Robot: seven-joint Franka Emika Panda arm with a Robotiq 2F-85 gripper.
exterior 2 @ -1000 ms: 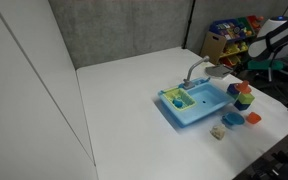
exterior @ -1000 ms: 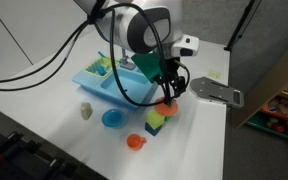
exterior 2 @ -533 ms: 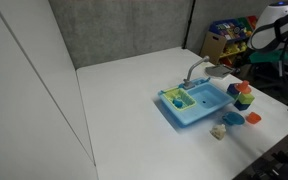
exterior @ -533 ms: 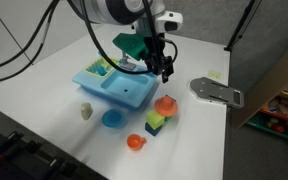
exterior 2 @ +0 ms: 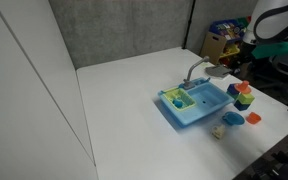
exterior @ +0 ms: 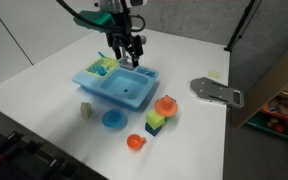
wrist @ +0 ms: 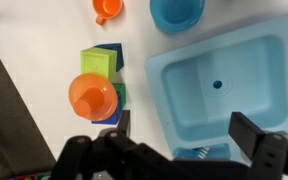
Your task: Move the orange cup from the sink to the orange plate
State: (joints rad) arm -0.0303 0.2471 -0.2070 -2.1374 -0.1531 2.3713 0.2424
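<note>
The orange cup rests on the orange plate, which sits on a stack of green and blue blocks beside the sink. The cup and plate also show in an exterior view, right of the sink. The basin is empty. My gripper is open and empty, high over the sink's rim. In an exterior view it hangs above the sink's back edge, apart from the cup.
A blue plate, a small bright orange cup and a beige object lie in front of the sink. A grey metal plate lies to the right. A toy shelf stands beyond the table.
My gripper has left the plate on the blocks, risen and moved back over the sink. The orange cup stays on the plate.
</note>
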